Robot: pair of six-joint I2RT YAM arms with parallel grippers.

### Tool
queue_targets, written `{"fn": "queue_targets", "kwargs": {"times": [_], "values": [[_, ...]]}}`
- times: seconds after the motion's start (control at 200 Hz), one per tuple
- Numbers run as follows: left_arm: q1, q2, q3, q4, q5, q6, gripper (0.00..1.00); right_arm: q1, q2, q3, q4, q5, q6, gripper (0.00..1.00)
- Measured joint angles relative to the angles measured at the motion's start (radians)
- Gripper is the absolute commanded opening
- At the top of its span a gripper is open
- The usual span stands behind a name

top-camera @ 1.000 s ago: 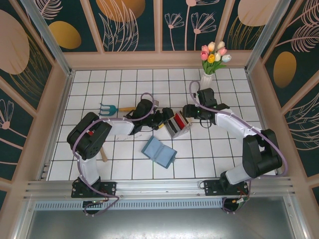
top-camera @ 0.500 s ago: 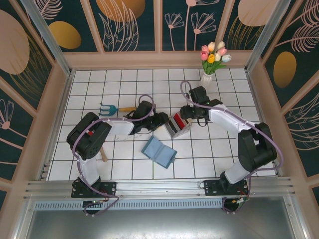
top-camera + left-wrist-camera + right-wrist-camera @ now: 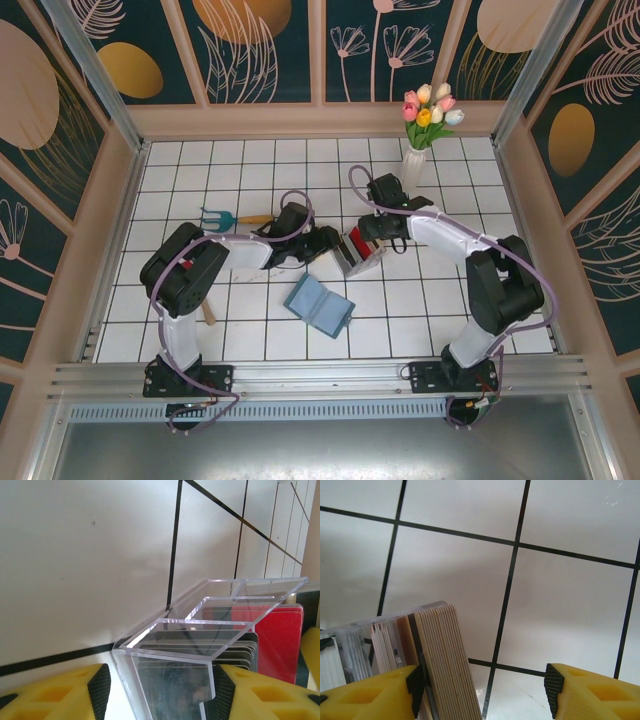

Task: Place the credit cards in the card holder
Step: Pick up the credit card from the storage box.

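Observation:
Several credit cards stand on edge in a clear slotted rack (image 3: 360,255) at mid table; a red card (image 3: 280,640) and dark cards (image 3: 200,647) show through the clear plastic. My left gripper (image 3: 328,245) (image 3: 157,692) is part open at the rack's near end, its right pad against the corner. My right gripper (image 3: 373,242) (image 3: 482,685) stands open at the rack's far end. Its left fingertip (image 3: 415,682) lies beside a tan-beige stack of cards (image 3: 445,660), with bare tile between the jaws. The teal-blue card holder (image 3: 318,305) lies open and flat in front of the rack.
A white vase of tulips (image 3: 420,150) stands at the back right, just behind the right arm. A blue hand fork (image 3: 215,217) with a wooden handle lies at the left. Wooden walls (image 3: 110,230) enclose the tiled table on three sides.
The left gripper's jaws have narrowed onto the rack. The right arm has swung left, and its gripper is now at the rack's far end, still open.

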Motion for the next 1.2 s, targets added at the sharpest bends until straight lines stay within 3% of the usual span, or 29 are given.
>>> {"fn": "queue_targets", "kwargs": {"times": [0.33, 0.57, 0.736, 0.971, 1.141, 1.201], "values": [[0.0, 0.002, 0.002, 0.0, 0.0, 0.0, 0.59, 0.018, 0.008, 0.01, -0.008, 0.05, -0.003, 0.68], [0.0, 0.003, 0.002, 0.0, -0.003, 0.0, 0.59, 0.029, 0.006, 0.028, -0.027, 0.088, -0.004, 0.62], [0.0, 0.004, 0.003, 0.0, -0.003, 0.0, 0.59, 0.029, 0.0, 0.042, -0.038, 0.093, -0.006, 0.55], [0.0, 0.005, 0.003, 0.0, -0.003, 0.0, 0.59, 0.032, -0.002, 0.048, -0.04, 0.08, -0.008, 0.39], [-0.001, 0.005, 0.003, 0.0, -0.003, 0.0, 0.6, 0.035, -0.002, 0.055, -0.042, 0.067, -0.008, 0.22], [-0.001, 0.005, 0.004, 0.0, -0.004, 0.001, 0.6, 0.035, -0.005, 0.061, -0.044, 0.065, -0.01, 0.2]]}}
